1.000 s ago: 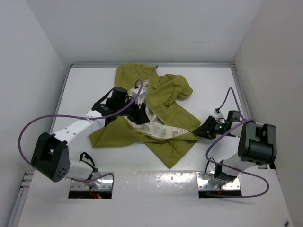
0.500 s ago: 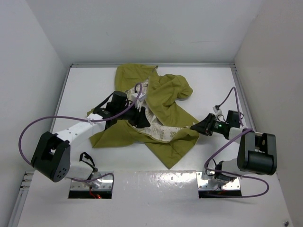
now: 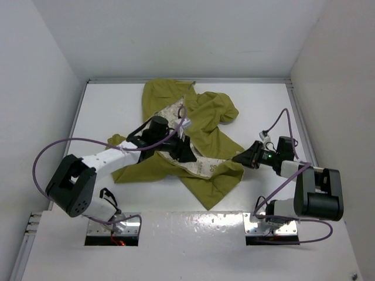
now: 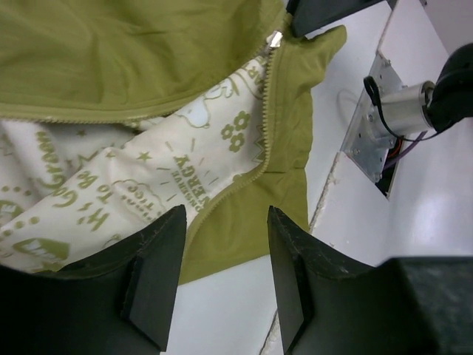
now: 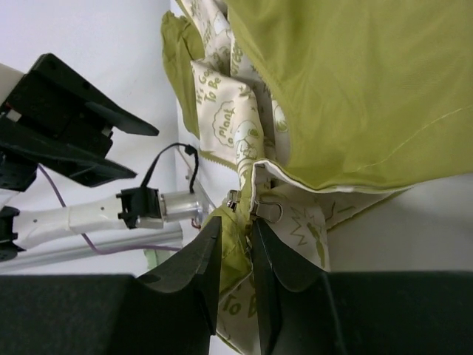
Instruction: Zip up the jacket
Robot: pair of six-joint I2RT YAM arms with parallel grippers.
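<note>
The jacket (image 3: 205,126) lies rumpled and unzipped in the middle of the worktop (image 3: 111,111), cream lining (image 4: 111,192) up. The left hand (image 4: 225,222) hangs released over it, 2 fingers apart, grasping nothing. The right hand (image 5: 235,225) seems clenched on the jacket's hem beside the zipper (image 4: 264,103)

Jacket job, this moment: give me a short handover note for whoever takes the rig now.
Jacket: crumpled on the table, front open, cream lining showing.
Left gripper: open, holding nothing, over the lining beside the zipper teeth.
Right gripper: shut on the jacket's edge, next to the zipper slider.
Done: that edge is pinched near the slider.
Left: the zipper is open along all that shows. Probably take the slider and pull it up while the other gripper keeps the fabric taut.
</note>
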